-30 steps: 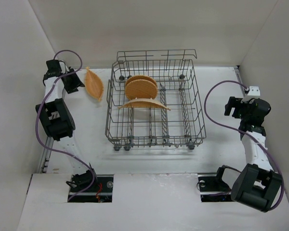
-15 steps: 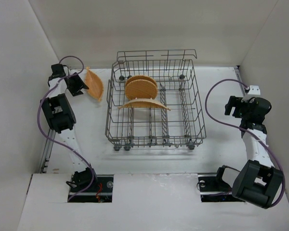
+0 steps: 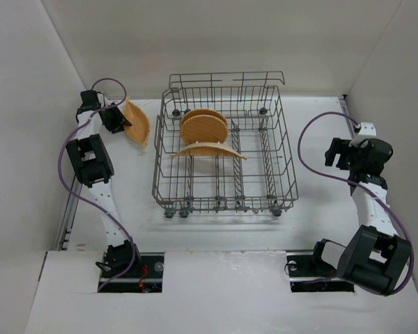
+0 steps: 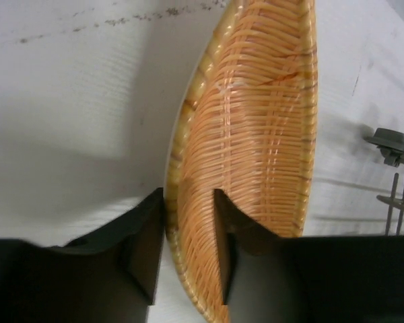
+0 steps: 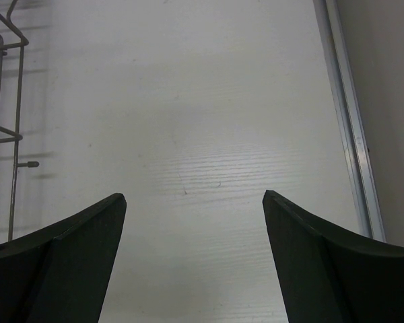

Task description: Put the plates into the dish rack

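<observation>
Plates [image 3: 203, 129], three, are sitting in the dish rack [image 3: 265, 160]; my left pincer [image 4: 188, 202] is closing on the fourth plate [image 4: 256, 121]; my right pincer [image 5: 194, 198] is gaping, empty.

The plate [image 4: 256, 134] is woven of fine orange-tan strands, ribbed and rough-looking with a slight sheen, while the jaws of the left gripper [image 4: 187, 222] closing on it are dark, matt and smooth (plastic, by the look of them). The dish rack [image 3: 226, 197] is thin grey metal wire, dull rather than bright. The counter [image 5: 188, 121] is white and matt with a faint wood-like grain and a few dark scuffs, edged by a pale metal rail [image 5: 347, 121].
</observation>
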### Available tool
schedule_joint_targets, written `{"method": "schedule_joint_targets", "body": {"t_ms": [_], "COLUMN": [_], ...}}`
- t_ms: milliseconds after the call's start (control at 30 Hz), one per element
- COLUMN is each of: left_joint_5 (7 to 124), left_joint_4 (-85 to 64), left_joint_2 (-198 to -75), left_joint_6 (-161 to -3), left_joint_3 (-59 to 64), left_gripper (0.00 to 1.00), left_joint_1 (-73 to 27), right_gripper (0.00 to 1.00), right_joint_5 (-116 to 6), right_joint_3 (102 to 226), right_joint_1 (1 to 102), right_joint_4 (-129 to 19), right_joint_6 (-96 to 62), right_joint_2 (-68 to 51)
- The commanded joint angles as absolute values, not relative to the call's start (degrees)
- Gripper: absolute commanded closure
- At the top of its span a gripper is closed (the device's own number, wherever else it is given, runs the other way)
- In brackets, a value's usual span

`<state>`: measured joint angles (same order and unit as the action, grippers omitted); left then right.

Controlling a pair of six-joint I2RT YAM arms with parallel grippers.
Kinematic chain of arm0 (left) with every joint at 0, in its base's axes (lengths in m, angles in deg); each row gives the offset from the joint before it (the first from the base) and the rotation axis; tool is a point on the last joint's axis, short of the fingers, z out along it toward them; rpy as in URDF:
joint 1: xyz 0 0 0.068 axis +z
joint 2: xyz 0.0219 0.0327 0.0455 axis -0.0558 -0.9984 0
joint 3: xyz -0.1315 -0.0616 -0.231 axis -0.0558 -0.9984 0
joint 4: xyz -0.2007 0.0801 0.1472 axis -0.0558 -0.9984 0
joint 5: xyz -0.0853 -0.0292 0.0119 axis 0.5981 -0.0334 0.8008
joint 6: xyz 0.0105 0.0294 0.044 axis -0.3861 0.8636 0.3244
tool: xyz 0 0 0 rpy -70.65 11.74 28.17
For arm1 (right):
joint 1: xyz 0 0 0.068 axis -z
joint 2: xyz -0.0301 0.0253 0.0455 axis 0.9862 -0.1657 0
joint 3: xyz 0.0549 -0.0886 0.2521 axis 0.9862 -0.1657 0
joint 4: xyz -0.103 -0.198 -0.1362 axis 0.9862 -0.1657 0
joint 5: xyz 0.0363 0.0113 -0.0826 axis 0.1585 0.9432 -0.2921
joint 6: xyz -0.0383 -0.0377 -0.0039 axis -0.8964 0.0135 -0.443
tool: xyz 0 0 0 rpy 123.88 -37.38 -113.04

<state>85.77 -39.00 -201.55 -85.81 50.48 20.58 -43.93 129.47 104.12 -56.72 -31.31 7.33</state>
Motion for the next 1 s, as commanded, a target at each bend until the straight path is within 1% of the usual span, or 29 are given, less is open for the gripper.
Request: {"method": "schedule_joint_targets", "body": {"t_ms": [0, 100, 167, 233, 533, 767, 867, 967], "left_joint_5": [87.1, 87.3, 87.0, 86.0, 80.7, 79.4, 78.7, 76.6], "left_joint_4": [-38.0, -38.0, -38.0, -37.7, -34.6, -34.1, -34.6, -34.8], "left_joint_2": [-202.3, -202.3, -201.4, -199.6, -181.9, -164.1, -156.3, -148.1], "left_joint_6": [-85.9, -85.4, -84.5, -83.4, -81.4, -79.8, -77.5, -71.5], "left_joint_3": [54.2, 54.4, 53.7, 52.4, 40.2, 28.5, 25.1, 22.7], "left_gripper": [0.74, 0.89, 0.95, 0.98, 0.99, 0.99, 0.98, 0.97], "left_joint_1": [19.7, 19.1, 18.8, 18.5, 20.4, 26.1, 27.9, 27.2], "right_gripper": [0.11, 0.11, 0.11, 0.11, 0.11, 0.11, 0.11, 0.11], "right_joint_5": [-42.9, -42.9, -42.9, -42.9, -42.5, -40.5, -39.7, -39.2], "right_joint_3": [132.5, 132.7, 132.7, 132.6, 129.9, 127.2, 126.1, 124.7], "right_joint_1": [104.5, 104.5, 104.5, 104.4, 104.2, 104.1, 104.1, 104.1], "right_joint_4": [-56.2, -56.4, -56.4, -56.3, -53.5, -50.9, -49.8, -48.3], "right_joint_6": [-31.3, -31.3, -31.3, -31.3, -31.4, -31.9, -31.9, -31.9], "right_joint_2": [7.0, 6.7, 6.6, 6.7, 10.1, 13.5, 14.9, 16.8]}}
